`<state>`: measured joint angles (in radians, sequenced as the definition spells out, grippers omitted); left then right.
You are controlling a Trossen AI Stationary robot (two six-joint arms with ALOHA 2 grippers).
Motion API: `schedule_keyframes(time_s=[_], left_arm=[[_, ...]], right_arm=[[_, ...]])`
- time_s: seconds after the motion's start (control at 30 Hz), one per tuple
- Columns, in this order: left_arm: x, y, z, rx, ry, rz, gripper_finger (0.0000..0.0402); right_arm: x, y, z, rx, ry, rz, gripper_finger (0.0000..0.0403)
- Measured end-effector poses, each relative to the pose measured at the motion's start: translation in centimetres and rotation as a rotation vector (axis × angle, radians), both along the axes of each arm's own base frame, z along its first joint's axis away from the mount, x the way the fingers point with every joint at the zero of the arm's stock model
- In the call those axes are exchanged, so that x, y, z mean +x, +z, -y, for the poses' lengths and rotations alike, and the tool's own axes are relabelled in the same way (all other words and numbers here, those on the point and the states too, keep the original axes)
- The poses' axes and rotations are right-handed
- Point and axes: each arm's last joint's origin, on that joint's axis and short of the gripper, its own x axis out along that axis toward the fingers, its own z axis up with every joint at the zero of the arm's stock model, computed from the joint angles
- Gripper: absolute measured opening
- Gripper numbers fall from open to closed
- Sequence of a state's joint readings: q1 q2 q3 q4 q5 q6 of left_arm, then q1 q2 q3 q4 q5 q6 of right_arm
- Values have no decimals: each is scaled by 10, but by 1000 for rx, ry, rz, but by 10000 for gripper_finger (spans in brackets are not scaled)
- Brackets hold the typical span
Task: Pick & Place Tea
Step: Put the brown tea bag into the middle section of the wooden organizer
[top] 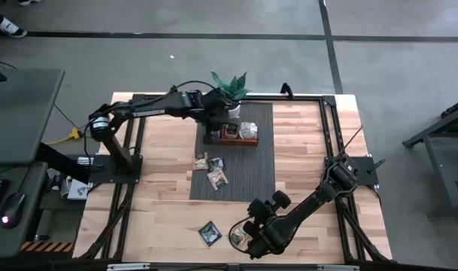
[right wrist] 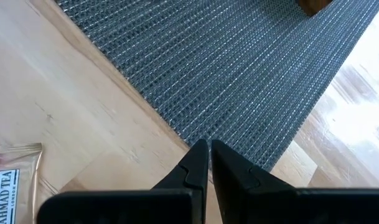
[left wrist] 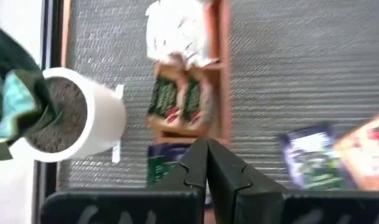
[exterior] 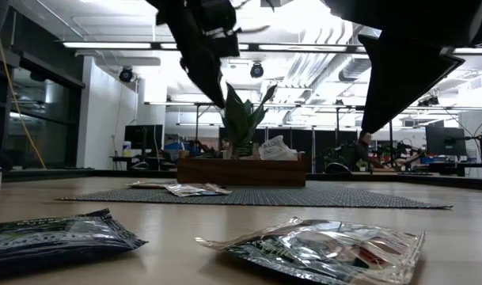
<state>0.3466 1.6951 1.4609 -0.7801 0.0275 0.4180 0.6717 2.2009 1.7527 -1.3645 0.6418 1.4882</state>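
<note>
— What stood around the left gripper point(top: 210, 134)?
— It hung clenched and empty over the wooden tray point(top: 238, 141), the potted plant point(top: 230, 89) just beside.
— And the tea?
— Some in the tray, three sachets point(top: 212, 170) on the grey mat point(top: 260, 169), two by the right gripper point(top: 247, 245), pinched shut, holding nothing.

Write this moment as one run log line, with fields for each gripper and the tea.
left gripper: shut, empty, over brown wooden tray | right gripper: shut, empty, near front table edge | small flat tea sachets: several loose on grey woven mat
</note>
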Motion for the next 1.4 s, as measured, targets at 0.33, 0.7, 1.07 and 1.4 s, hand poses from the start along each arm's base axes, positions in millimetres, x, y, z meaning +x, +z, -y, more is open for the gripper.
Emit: schedule_keyframes(time_s=[0.33,0.7,1.07,1.4], left_arm=[[-33,-6,43,-127,-63,19,1],[-75,-62,134,-232,-101,181,1],[-100,-83,220,-232,-120,364,1],[-131,-98,261,-193,-82,565,1]], right_arm=[[0,0,0,-10,27,-13,16],[4,2,-1,17,187,-114,16],[25,33,-8,249,589,-85,16],[50,35,-1,405,773,-37,3]])
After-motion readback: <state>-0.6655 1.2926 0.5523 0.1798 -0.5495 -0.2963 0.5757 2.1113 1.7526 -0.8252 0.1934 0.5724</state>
